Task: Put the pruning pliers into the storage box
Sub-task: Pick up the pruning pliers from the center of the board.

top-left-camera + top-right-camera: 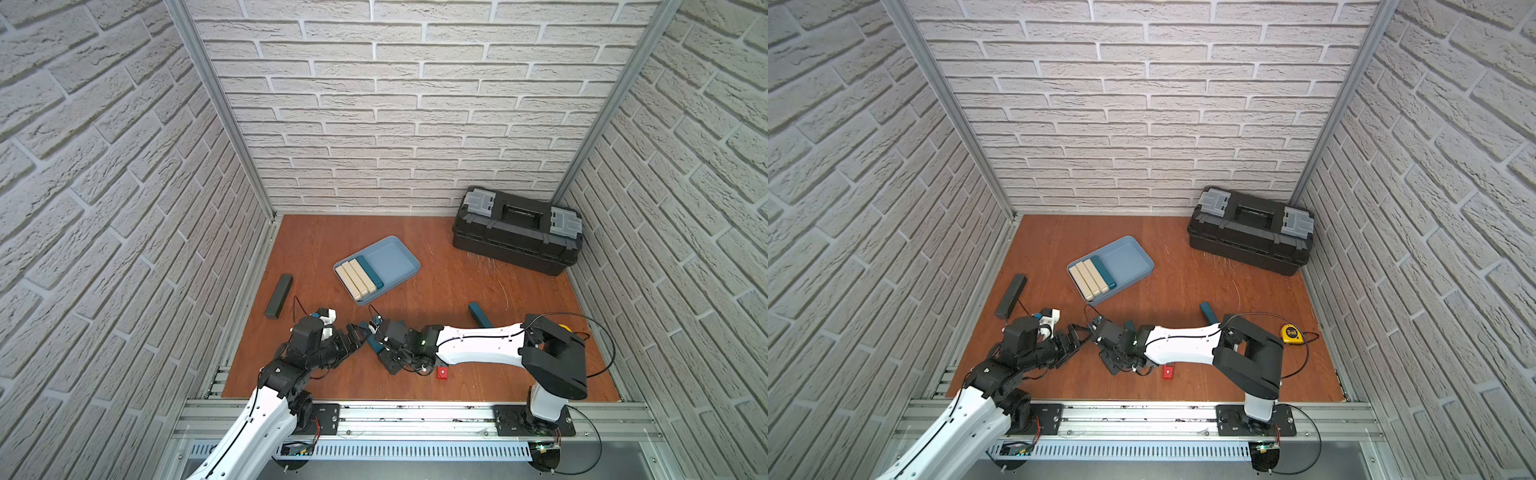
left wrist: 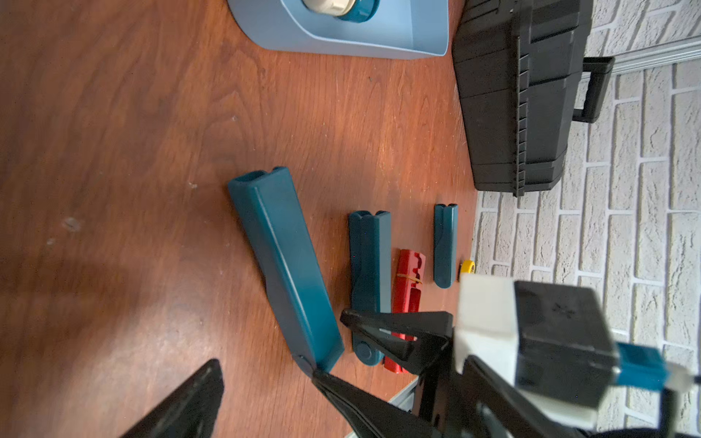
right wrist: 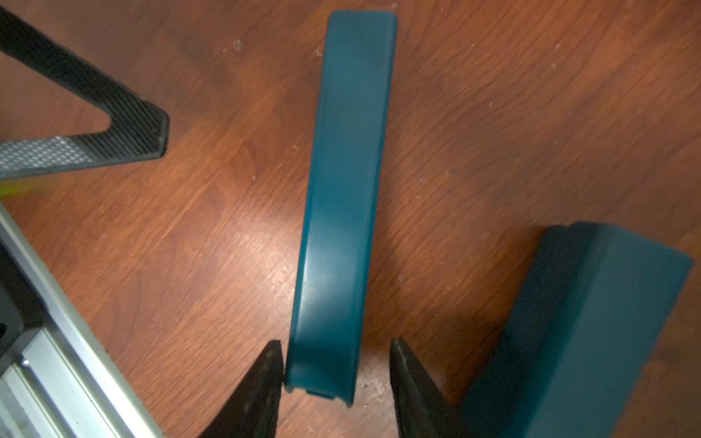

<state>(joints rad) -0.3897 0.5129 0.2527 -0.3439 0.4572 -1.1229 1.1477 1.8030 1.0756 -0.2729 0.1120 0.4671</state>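
Note:
The light blue storage box (image 1: 399,259) holds three beige pruning pliers (image 1: 355,277) and one teal one (image 1: 370,270). Several more lie on the floor: a near teal one (image 2: 280,261), a second teal one (image 2: 370,273), a thin red one (image 2: 407,295) and a far teal one (image 2: 445,244). My left gripper (image 2: 267,369) is open, and its fingertips are clear of the near teal piece. My right gripper (image 3: 337,349) stands open astride one end of a teal piece (image 3: 345,189). One finger touches its side and the other is apart from it. Another teal piece (image 3: 580,322) lies beside it.
A big black toolbox (image 1: 517,230) stands in the back right corner. A dark grey bar (image 1: 279,296) lies at the left edge of the wooden floor. A yellow tape measure (image 1: 1289,333) sits behind the right arm. Both grippers meet low near the front middle (image 1: 365,334).

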